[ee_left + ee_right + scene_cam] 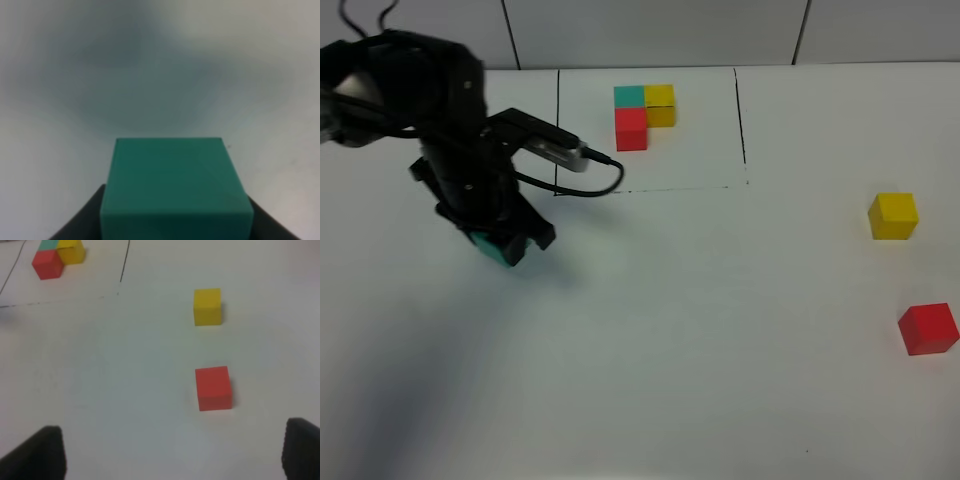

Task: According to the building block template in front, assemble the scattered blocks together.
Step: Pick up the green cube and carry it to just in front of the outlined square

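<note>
three loose cubes, one framed sample, two pincers, seen from the high view.

item 1, teal block (pixel 490 248): at about 9 o'clock on the white table (pixel 670 380), pinched between the jaws of the left pincer (pixel 505 243). the left wrist view shows dark fingers pressed on two opposite side faces, top face bare. whether it rests on the table or hangs just clear, i cannot tell.

item 2, yellow block (pixel 893 216): at 3 o'clock, free, nothing touching it.

item 3, red block (pixel 928 329): at 4 o'clock, near the yellow one but apart from it.

item 4, template (pixel 643 115): at 12 o'clock inside the black outline (pixel 740 120). three small cubes joined in an l, yellow at teal's 3 o'clock, red at teal's 6 o'clock.

item 5, right pincer (pixel 170 460): jaws spread wide and empty, looking over the red and yellow blocks.

handling, as i judge it: the cubes look light, rigid and matte, unlikely to crush or slip. flat parallel sides suit a square pinch across the middle of two opposite faces. a hold near a corner would likely let a cube twist. best to keep the jaws off the faces that must butt against a neighbour, so the teal block's 3 and 6 o'clock sides are free once it is set down.
</note>
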Robot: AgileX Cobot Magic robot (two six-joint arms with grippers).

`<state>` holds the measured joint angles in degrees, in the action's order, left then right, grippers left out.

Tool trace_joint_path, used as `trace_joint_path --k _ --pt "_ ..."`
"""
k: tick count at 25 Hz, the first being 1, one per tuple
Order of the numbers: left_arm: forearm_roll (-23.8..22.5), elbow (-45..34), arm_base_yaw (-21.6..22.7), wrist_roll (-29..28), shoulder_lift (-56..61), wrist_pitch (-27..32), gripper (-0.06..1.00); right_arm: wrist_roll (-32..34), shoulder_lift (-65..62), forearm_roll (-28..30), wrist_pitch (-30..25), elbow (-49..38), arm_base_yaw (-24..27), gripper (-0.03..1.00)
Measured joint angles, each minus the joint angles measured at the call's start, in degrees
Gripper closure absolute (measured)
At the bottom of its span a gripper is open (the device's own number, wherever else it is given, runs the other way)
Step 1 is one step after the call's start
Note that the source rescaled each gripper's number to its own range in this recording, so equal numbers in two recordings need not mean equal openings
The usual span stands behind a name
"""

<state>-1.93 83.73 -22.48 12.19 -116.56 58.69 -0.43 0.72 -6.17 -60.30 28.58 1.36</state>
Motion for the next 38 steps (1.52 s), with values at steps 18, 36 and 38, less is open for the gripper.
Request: trace_joint_path --k 18,36,38 --pt "1.9 44.7 -14.6 30.8 -29.9 9.6 0.94 0.0 0.0 0.0 0.0 0.0 0.0 0.22" --pt "1.5 45.4 -14.6 37.8 -30.1 9.6 0.94 0.0 0.0 0.0 0.0 0.0 0.0 0.22" --pt "1.5 45.4 -14.6 37.8 -30.1 9.6 0.94 0.0 0.0 0.0 0.0 0.0 0.0 0.22"
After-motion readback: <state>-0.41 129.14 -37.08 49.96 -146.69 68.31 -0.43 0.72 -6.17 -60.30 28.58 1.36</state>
